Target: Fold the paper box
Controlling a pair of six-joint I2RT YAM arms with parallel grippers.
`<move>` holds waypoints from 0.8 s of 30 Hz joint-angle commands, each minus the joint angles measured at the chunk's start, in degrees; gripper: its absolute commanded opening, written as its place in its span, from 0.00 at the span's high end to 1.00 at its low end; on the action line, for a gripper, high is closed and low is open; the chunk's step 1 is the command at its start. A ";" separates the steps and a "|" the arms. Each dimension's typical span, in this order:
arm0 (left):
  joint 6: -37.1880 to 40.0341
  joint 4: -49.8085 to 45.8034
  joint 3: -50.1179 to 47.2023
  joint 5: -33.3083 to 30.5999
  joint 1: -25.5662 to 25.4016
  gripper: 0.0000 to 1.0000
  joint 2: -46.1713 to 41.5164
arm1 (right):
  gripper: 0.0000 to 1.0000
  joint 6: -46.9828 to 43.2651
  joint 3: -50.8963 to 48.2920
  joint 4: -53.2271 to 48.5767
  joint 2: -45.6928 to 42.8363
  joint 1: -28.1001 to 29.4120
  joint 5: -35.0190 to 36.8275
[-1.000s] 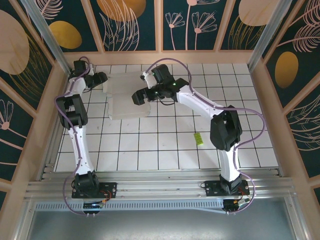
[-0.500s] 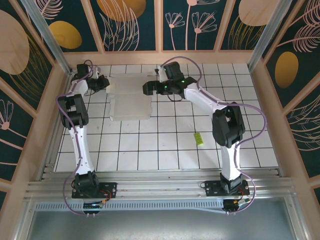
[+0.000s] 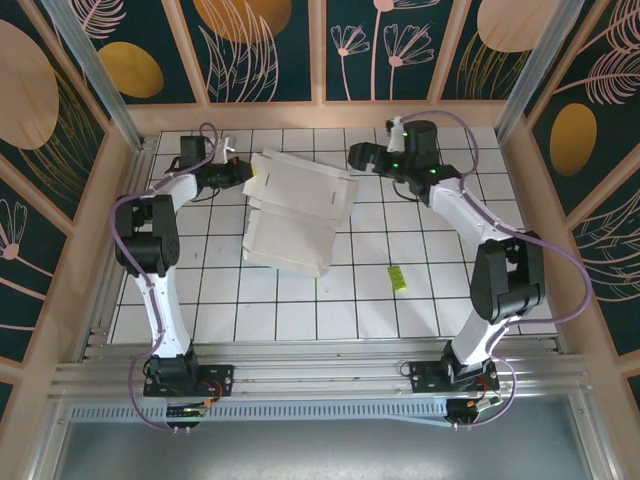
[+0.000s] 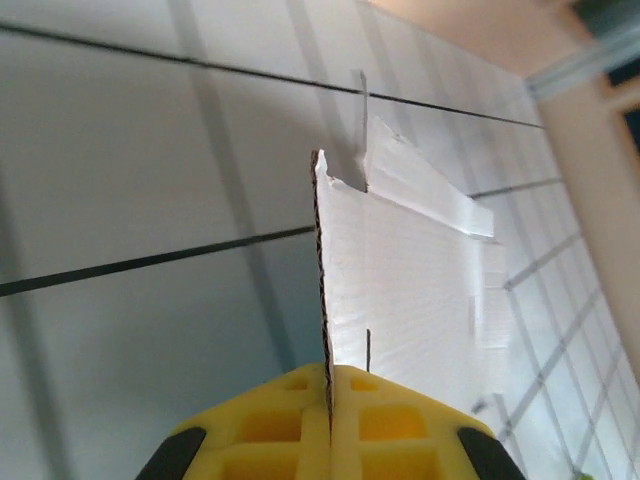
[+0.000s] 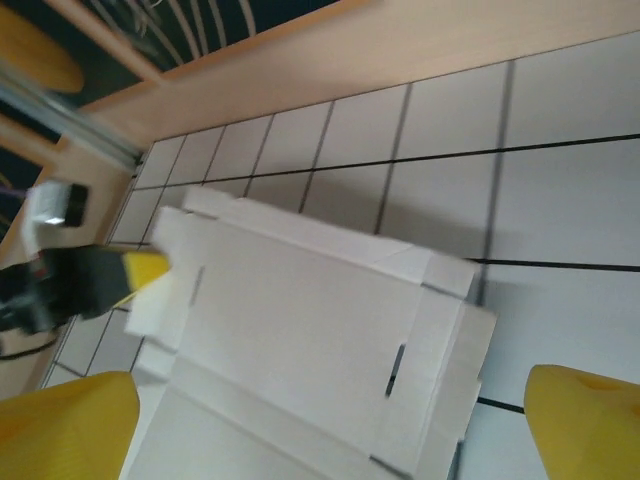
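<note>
Shifted rightward, paper box (image 3: pixel 295 215) edge sits pinched in left claw (image 3: pixel 248 172).

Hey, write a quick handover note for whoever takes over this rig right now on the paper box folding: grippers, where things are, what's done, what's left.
Left gripper: shut, its fingers pinching the left edge of the paper box.
Right gripper: open, holding nothing, near the sheet's far-right corner.
Paper box: a creased sheet, white face up, lying skewed on the tiled table, left of centre towards the far side.
Done: one edge gripped; no wall looks folded up.
Left: essentially all the folding.
</note>
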 commanded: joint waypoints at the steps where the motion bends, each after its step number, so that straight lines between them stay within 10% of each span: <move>1: -1.88 10.57 -5.99 2.18 -1.71 1.00 -5.62 | 0.01 -1.15 -6.57 2.87 -3.08 -2.18 -2.06; 24: -0.20 8.69 -8.66 2.48 -5.28 1.00 -7.86 | 0.37 -0.66 -20.25 28.21 11.43 -3.73 -10.43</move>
